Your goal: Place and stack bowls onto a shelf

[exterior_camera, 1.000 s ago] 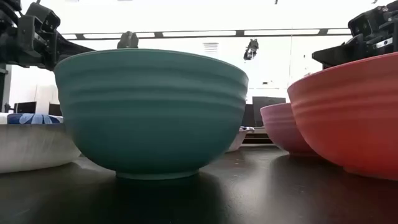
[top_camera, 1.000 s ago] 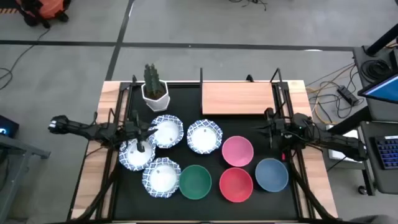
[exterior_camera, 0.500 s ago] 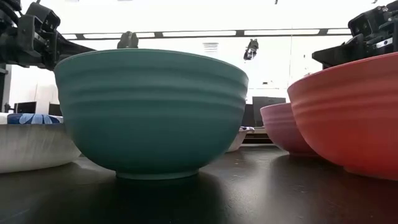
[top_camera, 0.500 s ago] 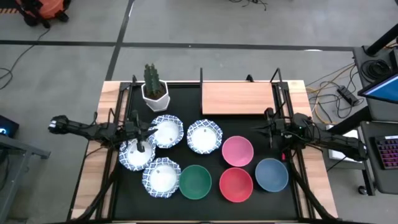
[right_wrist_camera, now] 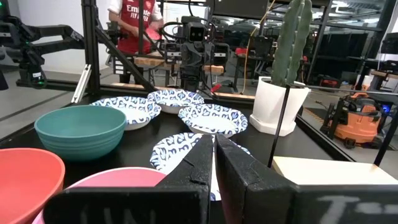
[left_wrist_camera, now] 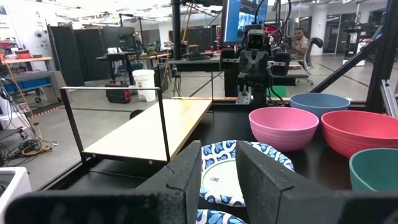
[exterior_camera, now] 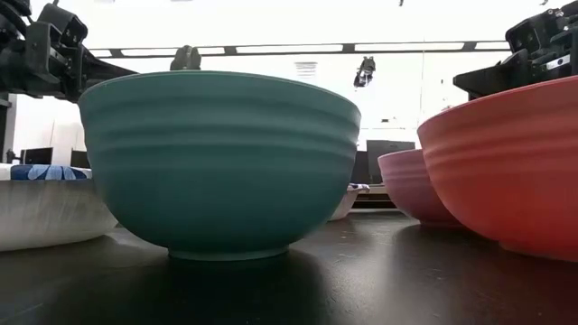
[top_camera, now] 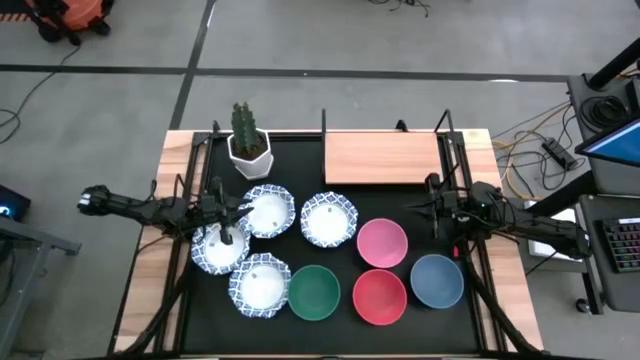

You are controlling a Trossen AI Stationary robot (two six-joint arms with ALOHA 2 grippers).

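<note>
Four white bowls with blue patterned rims (top_camera: pixel 267 211) (top_camera: pixel 329 219) (top_camera: pixel 220 248) (top_camera: pixel 259 284) rest on their bases on the left half of the black tabletop. The green (top_camera: pixel 314 292), pink (top_camera: pixel 381 243), red (top_camera: pixel 380 296) and blue (top_camera: pixel 437 281) bowls stand to their right. The light-wood shelf (top_camera: pixel 385 158) with black posts sits at the far edge, nothing on it. My left gripper (left_wrist_camera: pixel 219 168) hovers level above the patterned bowls, open by a narrow gap, holding nothing. My right gripper (right_wrist_camera: pixel 213 155) is shut and level at the table's right side, near the shelf's corner.
A cactus in a white faceted pot (top_camera: pixel 248 145) stands at the far left, beside the shelf. Black frame rails (top_camera: pixel 455 170) run along both table sides. A person in a red shirt (right_wrist_camera: pixel 134 18) stands beyond the table's left side.
</note>
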